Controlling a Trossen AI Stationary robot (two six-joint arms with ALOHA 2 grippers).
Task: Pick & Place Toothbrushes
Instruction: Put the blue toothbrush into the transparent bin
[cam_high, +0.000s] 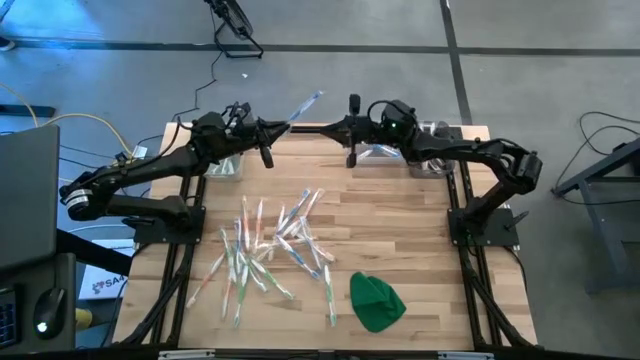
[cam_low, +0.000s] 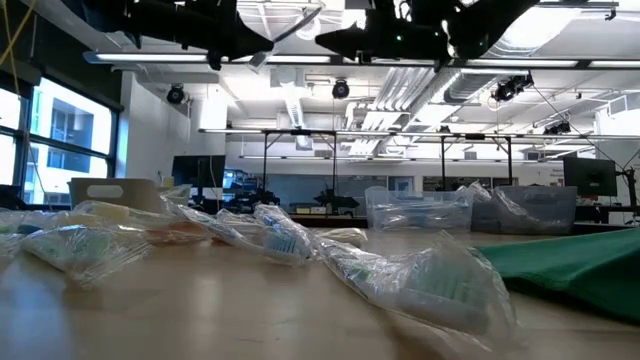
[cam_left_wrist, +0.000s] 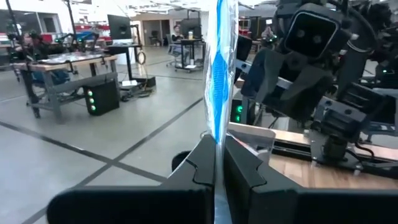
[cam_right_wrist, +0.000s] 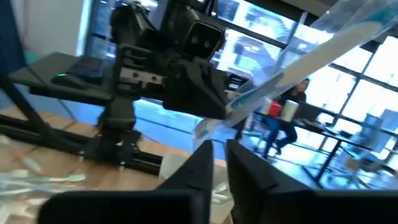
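Left pincer (cam_left_wrist: 214, 171), raised above the far edge of the worktop (cam_high: 400, 240), is clamped on a blue-accented wrapped toothbrush (cam_left_wrist: 219, 74) that sticks out beyond its fingertips. Facing it, close by, the right pincer (cam_right_wrist: 219, 155) shows only a narrow gap, its tips just beside the wrapper end, grip unclear. Well below and nearer, the other toothbrushes (cam_high: 270, 245) lie scattered, a green cloth (cam_high: 376, 300) beside them.
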